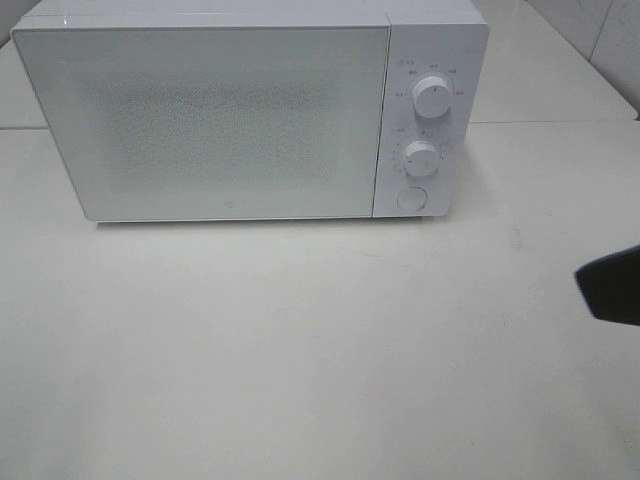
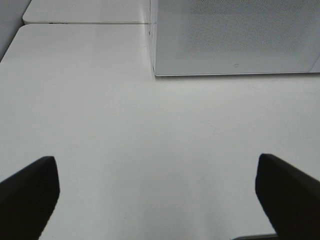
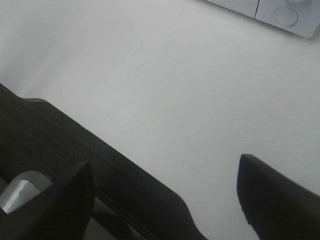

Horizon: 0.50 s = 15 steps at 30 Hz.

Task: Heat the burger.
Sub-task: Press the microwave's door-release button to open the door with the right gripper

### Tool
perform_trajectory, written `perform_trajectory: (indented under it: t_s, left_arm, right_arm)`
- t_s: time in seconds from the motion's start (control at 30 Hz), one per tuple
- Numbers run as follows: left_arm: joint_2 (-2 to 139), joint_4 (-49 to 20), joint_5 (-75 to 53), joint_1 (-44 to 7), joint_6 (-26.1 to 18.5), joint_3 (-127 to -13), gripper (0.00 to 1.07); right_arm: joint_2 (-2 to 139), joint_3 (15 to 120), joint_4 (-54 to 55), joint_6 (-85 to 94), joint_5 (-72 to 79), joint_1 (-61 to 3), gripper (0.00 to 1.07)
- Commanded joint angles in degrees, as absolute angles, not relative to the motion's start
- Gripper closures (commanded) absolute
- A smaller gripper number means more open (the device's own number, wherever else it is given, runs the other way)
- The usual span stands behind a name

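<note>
**While the microwave door is shut, the burger is out of sight**

Although the burger is what you are after, none of the three views shows it, so you cannot tell where it is. The white microwave oven (image 1: 230,110) is the only closed thing here. Its speckled, frosted door (image 1: 200,120) sits flush and lets you make out no contents behind it.

The oven stands at the far side of the white surface (image 1: 300,340). The door takes up most of its front. On the control panel to the door's right you have an upper dial (image 1: 432,97), a lower dial (image 1: 421,158) directly beneath it, and a round button (image 1: 411,198) at the bottom.

Your left gripper (image 2: 157,200) shows only in its own wrist view. It faces the oven's lower front corner from well back. Its jaws are spread wide, and only bare surface shows between the two dark fingers (image 2: 27,197).

Your right gripper (image 3: 165,190) also has its jaws spread, again over bare surface. A dark ridged part of the rig crosses one side of that wrist view. The round button appears in its far corner. From the high camera you see the right gripper only as a dark tip at the right edge, in front of the oven, to its right and well apart from it.
</note>
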<state>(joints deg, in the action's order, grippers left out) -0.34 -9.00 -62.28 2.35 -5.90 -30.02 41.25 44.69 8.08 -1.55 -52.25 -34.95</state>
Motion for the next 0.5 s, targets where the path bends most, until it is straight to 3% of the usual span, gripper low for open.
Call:
perform_trajectory:
  t_s: [0.03,0.13,0.5]
  left_arm:
    - [-1.26,-9.17,-61.65,2.23,-5.96,-29.85,0.06]
    - [-1.26,-9.17,-61.65,2.23,-5.96,-29.85,0.06]
    - [-1.26,-9.17,-61.65,2.23,-5.96,-29.85,0.06]
  right_arm:
    - [35.58,44.18,7.05,-0.97,-54.72,-34.89,0.31]
    - [32.03,43.26,6.02,-1.32,-55.23,-34.66,0.31]
    - [16.9,35.18,4.76,-1.83,-55.92,-19.88,0.31]
